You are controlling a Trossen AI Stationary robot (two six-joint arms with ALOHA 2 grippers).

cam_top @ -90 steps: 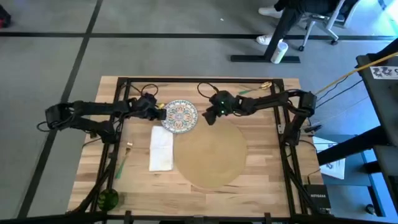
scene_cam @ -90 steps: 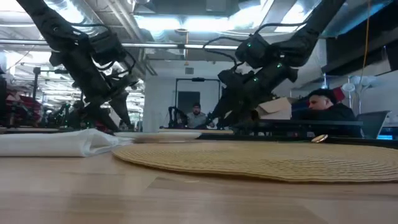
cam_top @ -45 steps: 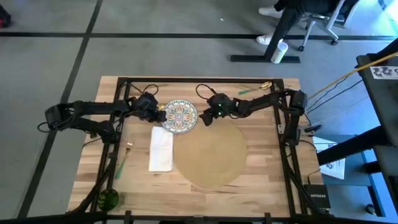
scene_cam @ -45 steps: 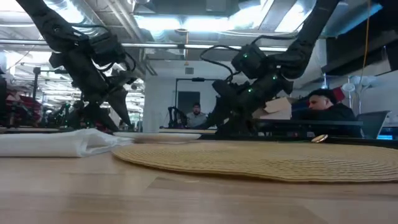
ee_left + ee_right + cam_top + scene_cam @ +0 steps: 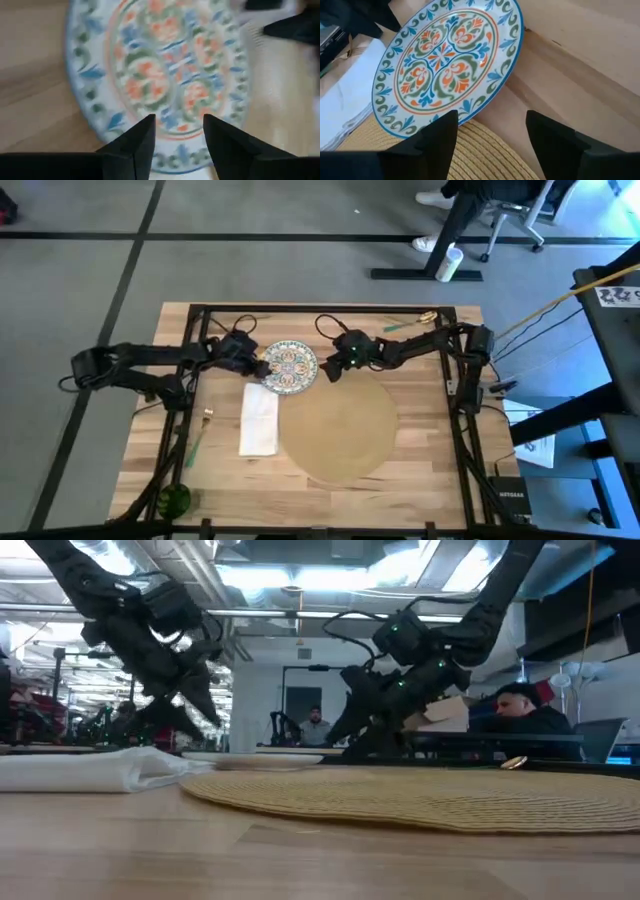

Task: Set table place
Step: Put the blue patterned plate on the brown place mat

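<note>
A round patterned plate [image 5: 290, 366] with a white and blue rim lies on the table [image 5: 425, 450] at the far side. Its near rim [image 5: 445, 122] rests on the far edge of the large tan placemat [image 5: 338, 430]. My left gripper [image 5: 261, 366] hovers open over the plate's left rim [image 5: 178, 150], fingers slanting down. My right gripper [image 5: 326, 370] stands open just right of the plate [image 5: 447, 60], low over the table and pointing at the plate. Both fingertip pairs show clear of the plate in the low view.
A folded white napkin [image 5: 259, 418] lies left of the placemat, below the plate. Farther left lie a gold-tipped utensil [image 5: 205, 420] and, at the near left corner, a green glass object [image 5: 172, 500]. A black frame [image 5: 320, 308] edges the table. People sit in the room beyond.
My right gripper has gone toward the table's left edge, closer to the plate's right rim, and has dropped lower. My left gripper has tipped from pointing down to slanting toward the plate and has risen slightly. The plate has stayed where it was.
</note>
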